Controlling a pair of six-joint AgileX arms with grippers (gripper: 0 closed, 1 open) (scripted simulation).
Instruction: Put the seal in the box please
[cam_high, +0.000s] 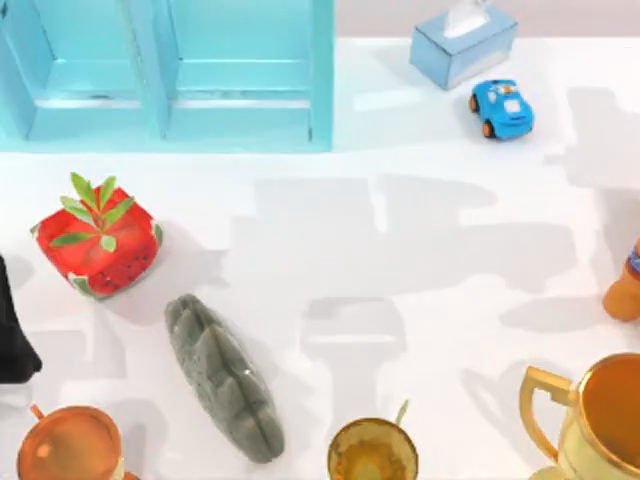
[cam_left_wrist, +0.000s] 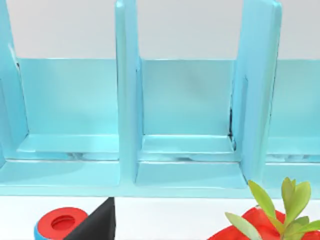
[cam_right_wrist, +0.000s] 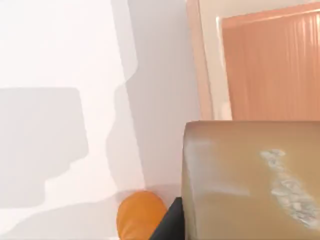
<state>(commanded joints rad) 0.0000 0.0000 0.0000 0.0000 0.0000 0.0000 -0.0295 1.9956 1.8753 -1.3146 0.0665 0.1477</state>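
The seal (cam_right_wrist: 250, 180) is a tan block with pale marks on one face, very close in the right wrist view. A dark finger (cam_right_wrist: 169, 224) of my right gripper presses against its side, and the gripper looks shut on it. The box (cam_high: 170, 70) is salmon-pink with a cream rim, beside the seal in the right wrist view. A turquoise rack with open compartments is at the back left of the table; the left wrist view faces its compartments (cam_left_wrist: 185, 100). My left gripper (cam_high: 14, 330) is a black shape at the table's left edge, well in front of the rack.
A strawberry-patterned cube (cam_high: 98, 240) and a long grey-green ridged lump (cam_high: 222, 375) lie at the left. A copper cup (cam_high: 70, 445), gold cup (cam_high: 372, 450) and trophy (cam_high: 590, 415) line the front. A tissue box (cam_high: 462, 42), blue toy car (cam_high: 502, 107) and orange object (cam_high: 625, 290) are at the right.
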